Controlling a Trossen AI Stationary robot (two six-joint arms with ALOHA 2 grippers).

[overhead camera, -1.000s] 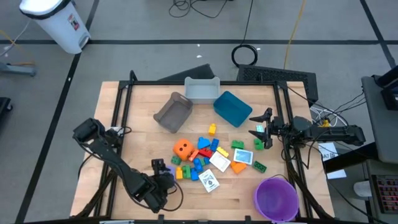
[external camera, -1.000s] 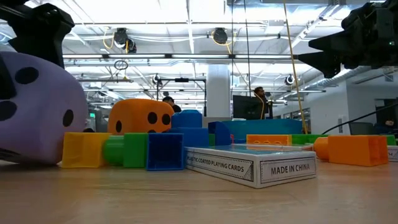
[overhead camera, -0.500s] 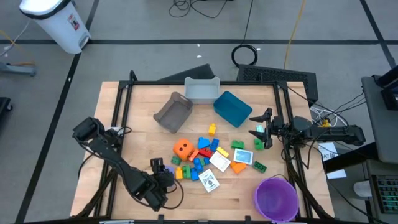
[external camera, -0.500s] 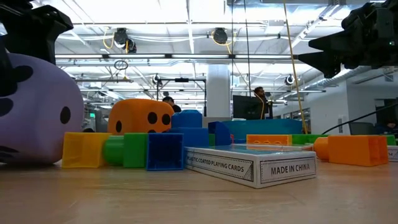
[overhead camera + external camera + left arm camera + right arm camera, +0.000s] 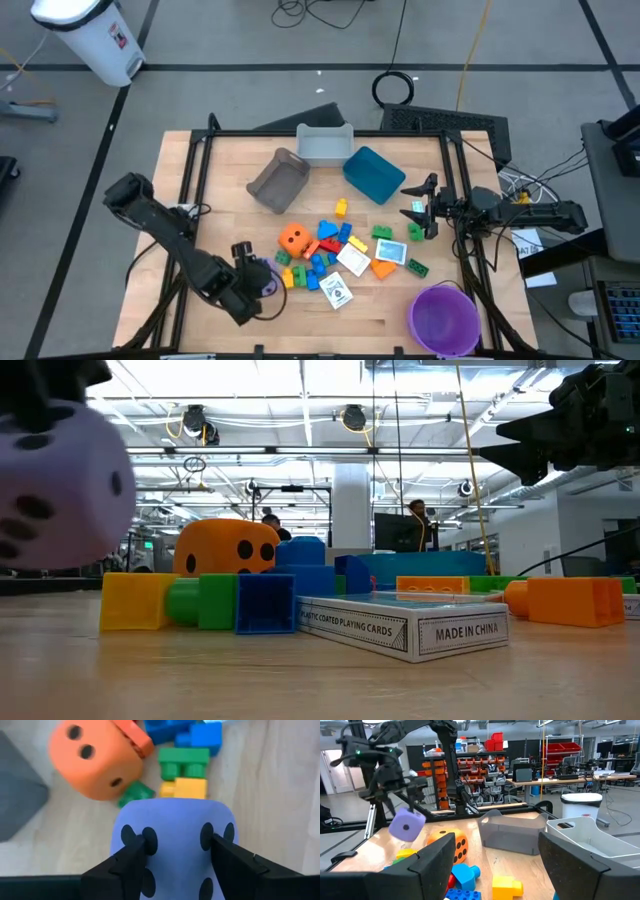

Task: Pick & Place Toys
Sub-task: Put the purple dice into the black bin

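Left gripper [image 5: 172, 855] has the purple die [image 5: 172, 837] pinched between its two fingers, one on each side face. In the low view the die [image 5: 60, 485] is clearly hanging above the wood, not resting on it, so it's a real grip and not just a touch. From above, it sits at the near-left part of the table [image 5: 400, 305], just left of the toy pile.

What matters now is where the bins are relative to that die. The brown bin [image 5: 279, 180], the grey bin [image 5: 325, 145] and the blue bin [image 5: 374, 174] all sit at the far side of the table, past the pile. So from the left gripper's spot the way to the brown one runs almost straight forward, just left of the orange die [image 5: 292, 238] and the bricks [image 5: 322, 250]. The brown one looks closest to me, since it's the leftmost of the three. A cube has no long axis to fuss over, so my guess is it just needs enough height to clear the bin's rim.

Right gripper [image 5: 418, 208] is parked with its fingers spread and nothing in them, at the right edge of the table by the blue bin. It's well away from the purple die, so this one is the left arm's job.
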